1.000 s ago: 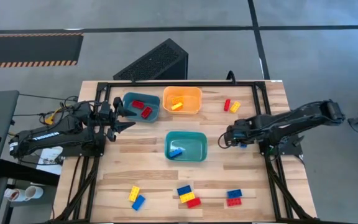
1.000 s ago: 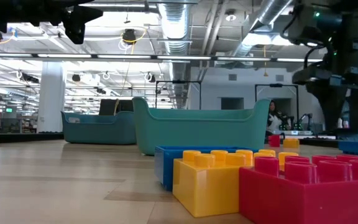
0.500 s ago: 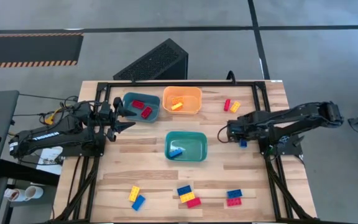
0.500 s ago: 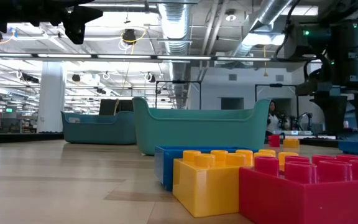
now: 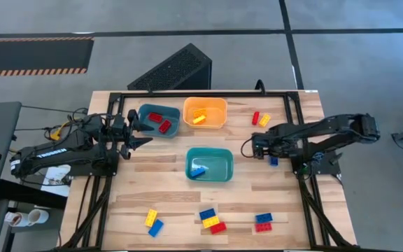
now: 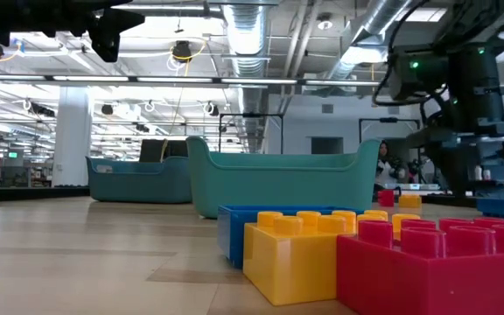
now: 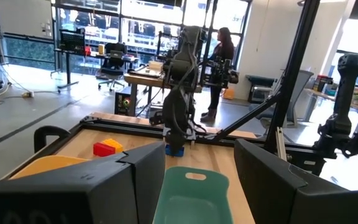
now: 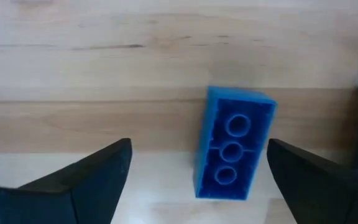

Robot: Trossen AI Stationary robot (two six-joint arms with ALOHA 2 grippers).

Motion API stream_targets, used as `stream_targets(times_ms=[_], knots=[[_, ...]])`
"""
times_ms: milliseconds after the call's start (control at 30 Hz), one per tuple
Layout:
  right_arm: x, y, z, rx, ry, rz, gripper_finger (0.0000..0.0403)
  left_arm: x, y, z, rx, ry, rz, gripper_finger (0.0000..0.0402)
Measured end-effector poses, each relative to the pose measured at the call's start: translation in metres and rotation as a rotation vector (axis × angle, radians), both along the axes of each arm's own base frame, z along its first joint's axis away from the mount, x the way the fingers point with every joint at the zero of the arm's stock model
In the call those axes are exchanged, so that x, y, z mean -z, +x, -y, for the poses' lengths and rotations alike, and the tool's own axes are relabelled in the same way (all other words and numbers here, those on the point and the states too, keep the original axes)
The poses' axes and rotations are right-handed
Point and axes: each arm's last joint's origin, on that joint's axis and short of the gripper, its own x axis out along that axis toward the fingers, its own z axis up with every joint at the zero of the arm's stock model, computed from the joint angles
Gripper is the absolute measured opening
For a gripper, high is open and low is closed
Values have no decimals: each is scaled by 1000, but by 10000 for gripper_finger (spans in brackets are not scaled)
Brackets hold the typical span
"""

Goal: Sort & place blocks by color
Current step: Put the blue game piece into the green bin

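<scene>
The wooden worktop fills the middle of the high view, framed by dark rails. The left arm reaches in from the left edge, its claw hanging by the left end of the blue-teal tray; in the left wrist view its two fingers stand apart with nothing between them. The right arm comes in from the right, and the right claw sits right of centre, its fingers spread wide and gripping nothing.

Three trays sit in the upper middle of the high view. The blue-teal tray at upper left holds two red blocks. The orange tray just beside it holds two yellow blocks. The teal tray, lower and central, holds a blue block.

Loose blocks lie scattered. A single blue block rests flat on the wood, studs down, between the right claw's open fingers in the right wrist view and untouched by either. A red and yellow pair sits in the upper right. Along the bottom of the frame lie a yellow and blue pair at left, a blue, yellow and red cluster in the middle, and a blue and red pair at right.
</scene>
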Motion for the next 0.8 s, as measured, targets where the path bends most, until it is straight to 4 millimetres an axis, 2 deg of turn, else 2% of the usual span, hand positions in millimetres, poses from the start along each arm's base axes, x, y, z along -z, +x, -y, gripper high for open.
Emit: stream_targets(times_ms=[167, 333, 433, 533, 800], knots=[[17, 4, 9, 34, 49, -100, 391, 0, 0, 0, 4, -1, -5, 180], [26, 13, 16, -17, 99, -69, 370, 1, 0, 0, 4, 6, -6, 180], [22, 19, 16, -25, 98, -33, 354, 1, 0, 0, -1, 18, -6, 180], [10, 35, 16, -54, 78, 94, 333, 1, 0, 0, -6, 23, -8, 180], [-11, 58, 6, -118, 56, 250, 286, 1, 0, 0, -6, 20, -8, 180]])
